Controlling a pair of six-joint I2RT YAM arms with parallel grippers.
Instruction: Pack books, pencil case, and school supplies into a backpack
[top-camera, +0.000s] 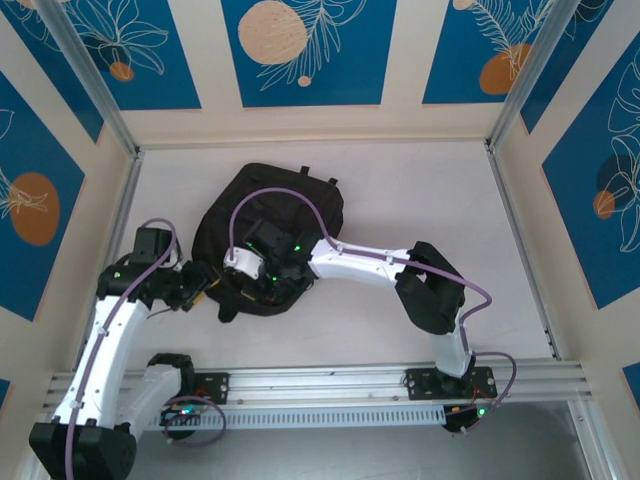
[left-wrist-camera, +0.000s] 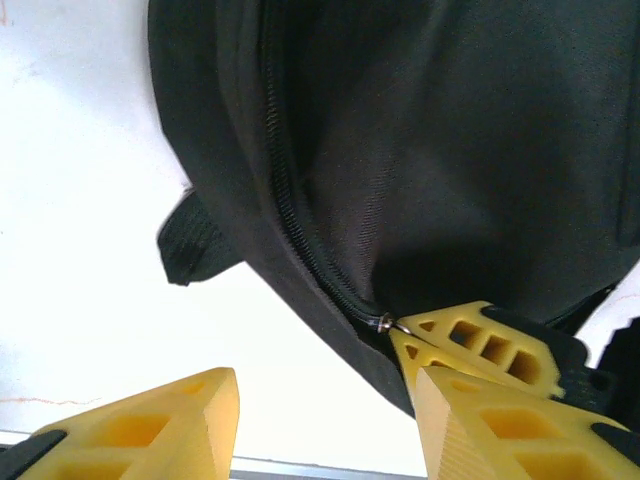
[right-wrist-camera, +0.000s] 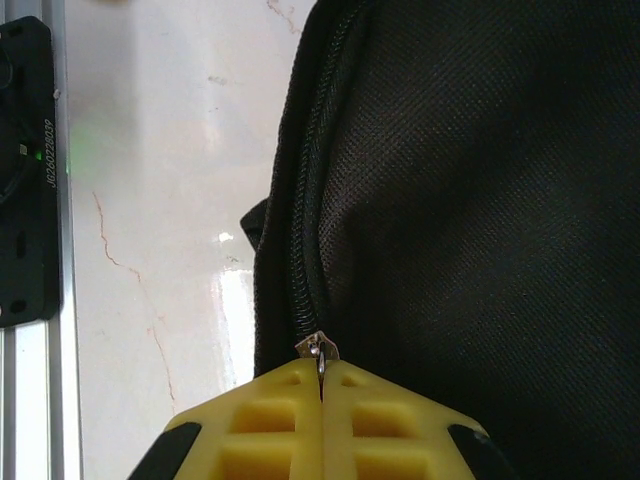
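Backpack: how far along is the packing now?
Done: the zip teeth of the large black fabric backpack look closed along the visible stretch. In hand: the right gripper is shut on the metal zip pull; the left gripper stands open beside the bag. Left: perhaps finishing the zip; contents are hidden.

Robot laboratory test booth, seen from above. A black backpack (top-camera: 285, 215) lies on a white table (top-camera: 420, 200) with faint veins. Behind the backpack and to both sides of it, walls (top-camera: 305, 50) close the table in, covered with blue panels printed with white leaves and orange circles. Bare metal posts (top-camera: 88, 75) stand in the corners behind it. In front of the backpack, a slotted metal rail (top-camera: 330, 385) runs along the table's edge. Two white and black robot arms are bolted to it, the left arm (top-camera: 105, 340) and the right arm (top-camera: 370, 265). Both trail purple cables (top-camera: 290, 194) and show small green lights.
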